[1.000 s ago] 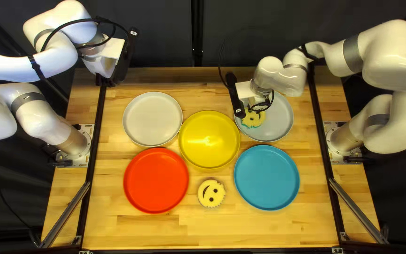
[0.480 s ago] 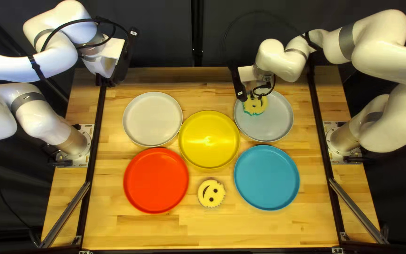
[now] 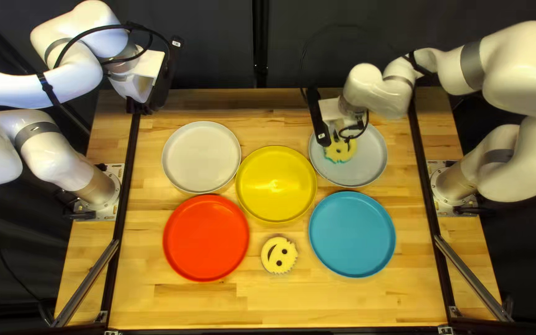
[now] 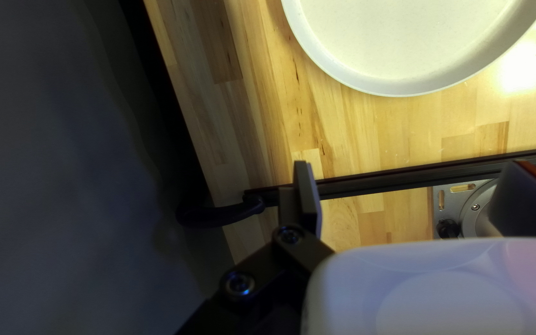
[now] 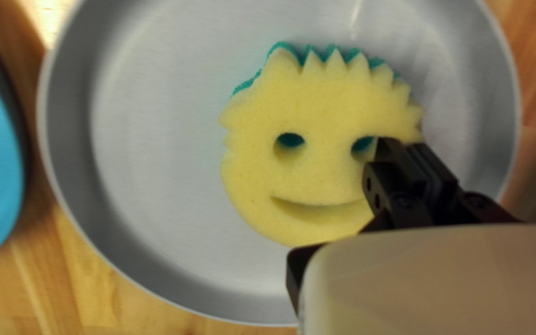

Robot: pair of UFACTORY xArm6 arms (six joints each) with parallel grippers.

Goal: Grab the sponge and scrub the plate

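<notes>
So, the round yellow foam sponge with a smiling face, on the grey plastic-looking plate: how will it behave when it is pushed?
The sponge will probably squash rather than crack, since it looks like porous foam. It is likely light for its size. Being flat and broad, it should slide across the plate, not roll.

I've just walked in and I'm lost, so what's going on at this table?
The robot's right gripper has hold of a yellow smiley-face sponge, teal side down, near one eye, over the gray plate beyond the blue one. It looks like a plate scrubbing. The left arm is handling nothing. A second smiley-face sponge lies on the wood between the red and blue plates.
</notes>
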